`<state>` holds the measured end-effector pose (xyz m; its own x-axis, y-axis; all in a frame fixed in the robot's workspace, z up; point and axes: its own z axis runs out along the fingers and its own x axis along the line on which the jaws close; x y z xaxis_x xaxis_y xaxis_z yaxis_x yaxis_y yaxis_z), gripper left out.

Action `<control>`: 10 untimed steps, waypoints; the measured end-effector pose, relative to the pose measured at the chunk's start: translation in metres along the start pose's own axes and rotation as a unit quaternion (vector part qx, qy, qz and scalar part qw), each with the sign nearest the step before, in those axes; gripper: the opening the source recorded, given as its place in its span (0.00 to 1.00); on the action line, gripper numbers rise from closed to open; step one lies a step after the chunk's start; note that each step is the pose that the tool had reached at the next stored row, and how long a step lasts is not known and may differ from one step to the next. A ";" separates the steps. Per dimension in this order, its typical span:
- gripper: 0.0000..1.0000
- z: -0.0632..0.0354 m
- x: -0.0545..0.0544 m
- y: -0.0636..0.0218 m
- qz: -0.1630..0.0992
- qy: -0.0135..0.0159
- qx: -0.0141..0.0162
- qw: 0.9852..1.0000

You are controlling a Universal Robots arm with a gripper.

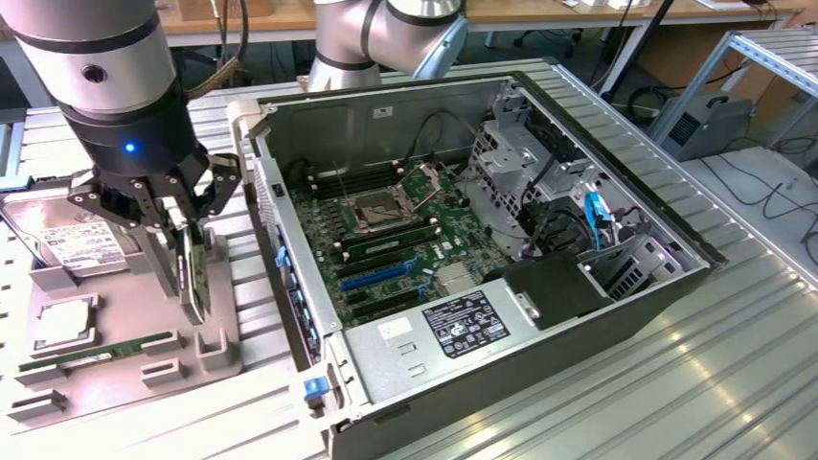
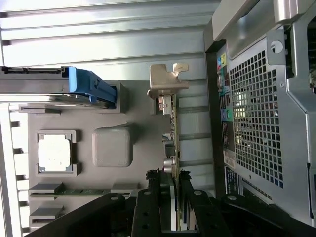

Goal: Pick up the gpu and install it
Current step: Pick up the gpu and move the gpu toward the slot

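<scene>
Grey tray (image 1: 220, 292), exterior view: one hard drive (image 1: 77, 244), one processor (image 1: 61, 323), one memory stick (image 1: 109, 350), and over the tray one gpu (image 1: 194, 287) hanging from the gripper (image 1: 172, 244). Wrist view: two fingers (image 2: 148, 210), half-spread, pinch the gpu (image 2: 173, 138).

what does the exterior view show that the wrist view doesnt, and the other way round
Exterior view: inside the computer case, the motherboard, its processor socket and the power supply label.
Wrist view: the case's perforated rear panel and the silver bracket of the card, seen end-on.
Both: the end effector holding the gpu in the air over the grey tray, with the processor chip and memory stick nearby.
</scene>
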<state>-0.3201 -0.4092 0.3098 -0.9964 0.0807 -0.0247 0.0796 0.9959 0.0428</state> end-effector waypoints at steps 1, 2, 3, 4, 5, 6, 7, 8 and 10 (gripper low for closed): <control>0.27 -0.0054 0.000 0.0002 0.000 0.000 0.000 1.000; 0.27 -0.0100 0.000 0.0004 0.000 0.000 0.000 1.000; 0.27 -0.0164 0.000 0.0007 0.000 0.000 0.000 1.000; 0.27 -0.0199 0.000 0.0009 0.000 0.000 0.000 1.000; 0.27 -0.0223 -0.001 0.0009 0.000 0.000 0.000 1.000; 0.27 -0.0240 -0.001 0.0010 0.000 0.000 0.000 1.000; 0.27 -0.0245 -0.001 0.0010 0.000 0.000 0.000 1.000; 0.27 -0.0251 -0.001 0.0011 0.000 0.000 0.000 1.000; 0.27 -0.0262 -0.001 0.0011 0.000 0.000 0.000 1.000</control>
<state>-0.3201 -0.4092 0.3360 -0.9964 0.0807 -0.0247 0.0796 0.9959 0.0428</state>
